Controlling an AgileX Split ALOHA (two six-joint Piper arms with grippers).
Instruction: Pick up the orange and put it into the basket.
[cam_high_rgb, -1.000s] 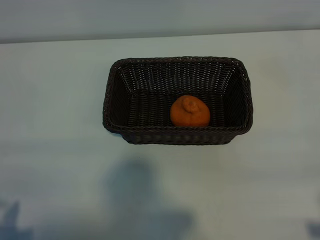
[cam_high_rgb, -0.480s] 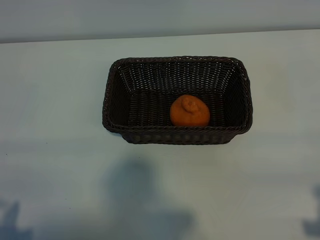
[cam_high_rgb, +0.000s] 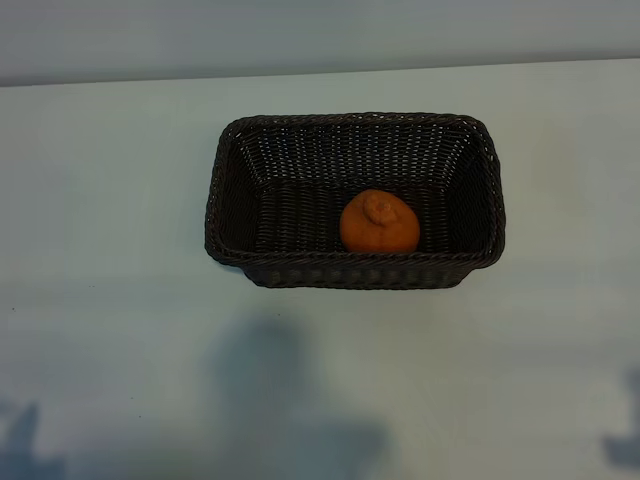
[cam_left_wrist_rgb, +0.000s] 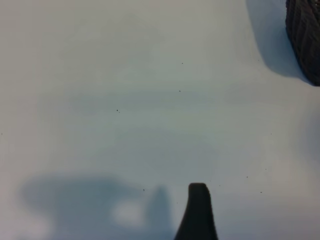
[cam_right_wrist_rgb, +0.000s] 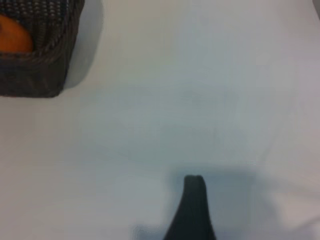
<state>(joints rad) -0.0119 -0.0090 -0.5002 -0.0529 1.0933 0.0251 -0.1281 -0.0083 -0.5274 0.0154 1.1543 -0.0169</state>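
The orange sits in the basket, both grippers' jaws apart and empty; little risk remains.

Bare table all round basket; only orange inside, against near wall.

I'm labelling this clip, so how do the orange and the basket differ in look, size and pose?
The orange is round, bright and dimpled, while the basket is rectangular, dark brown and woven. The orange is far smaller than the basket. The orange lies inside, against the near wall right of middle, while the basket stands on the table. Neither is touched by a gripper.
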